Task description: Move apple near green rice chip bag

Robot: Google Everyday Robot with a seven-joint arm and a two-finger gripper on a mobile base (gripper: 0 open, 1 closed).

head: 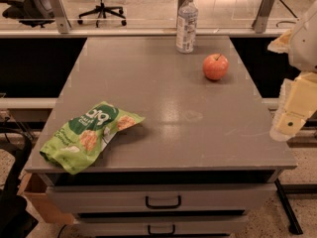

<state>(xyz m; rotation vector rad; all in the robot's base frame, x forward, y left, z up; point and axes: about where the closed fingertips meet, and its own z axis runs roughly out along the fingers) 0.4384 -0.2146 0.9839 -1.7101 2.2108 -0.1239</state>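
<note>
The apple (pixel 215 66) is round and red-orange with a short dark stem. It sits at the far right of the grey table top (pixel 168 108). The green rice chip bag (pixel 89 135) lies flat and wrinkled at the near left corner, partly over the table's front edge. The gripper (pixel 293 110) is at the right edge of the view, beyond the table's right side, well to the right of the apple and nearer than it. It holds nothing that I can see.
A clear plastic water bottle (pixel 186 23) stands at the far edge, just left of the apple. Two drawers with dark handles (pixel 162 201) sit under the table top. Office chairs (pixel 101 4) stand on the floor behind a low rail.
</note>
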